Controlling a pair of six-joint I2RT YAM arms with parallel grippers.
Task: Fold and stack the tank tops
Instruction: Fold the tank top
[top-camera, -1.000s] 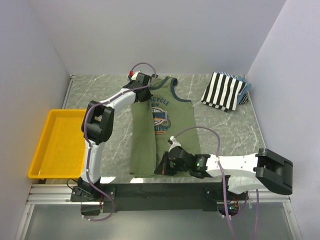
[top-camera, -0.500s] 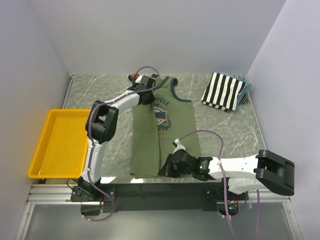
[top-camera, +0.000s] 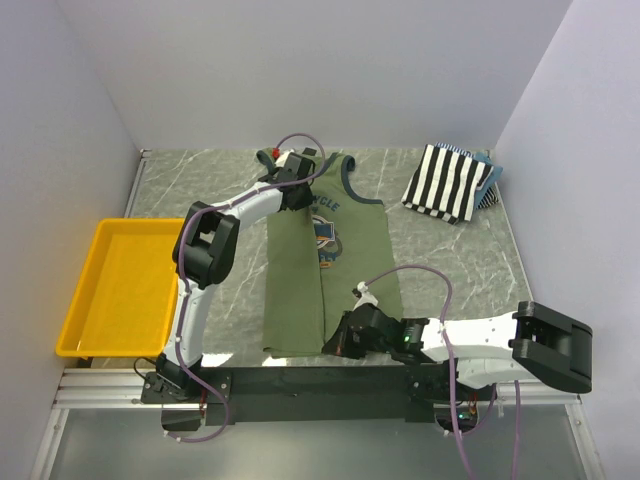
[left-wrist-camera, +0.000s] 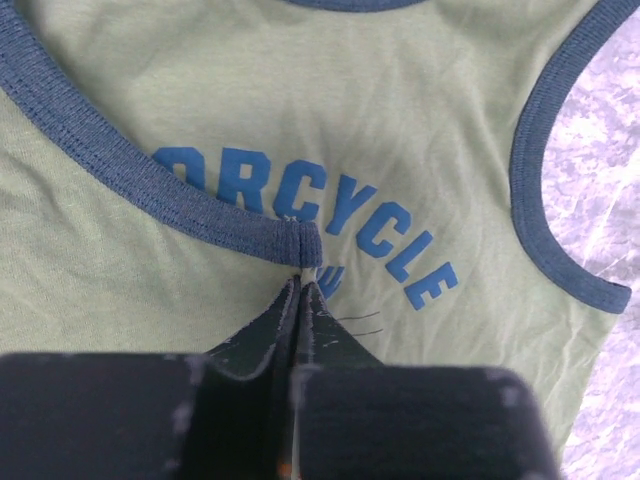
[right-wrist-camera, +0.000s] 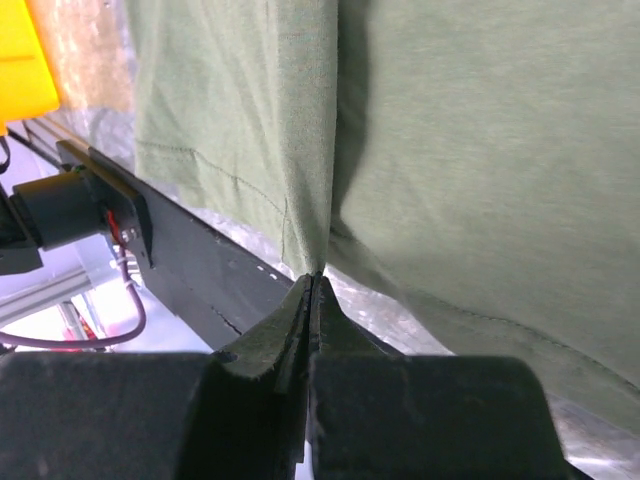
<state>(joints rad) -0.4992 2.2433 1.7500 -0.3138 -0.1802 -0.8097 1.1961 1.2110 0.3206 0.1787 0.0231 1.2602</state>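
The olive-green tank top (top-camera: 350, 240) with navy trim lies lengthwise mid-table, its left side folded over its middle. My left gripper (top-camera: 300, 190) is shut on the navy armhole trim (left-wrist-camera: 303, 238) at the top of the fold, over the blue "ORCYCLE" print (left-wrist-camera: 330, 215). My right gripper (top-camera: 337, 338) is shut on the bottom hem of the folded flap (right-wrist-camera: 318, 270) at the near edge. The black-and-white striped tank top (top-camera: 452, 180) lies folded at the far right, away from both grippers.
A yellow plastic tray (top-camera: 85, 300) stands at the table's left edge, also showing in the right wrist view (right-wrist-camera: 25, 60). The black front rail (top-camera: 320, 380) runs along the near edge. White walls close in the table on three sides.
Both grippers have carried the left flap of the green top further right across the shirt. The fold line has shifted rightward, and the left side of the shirt is narrower.
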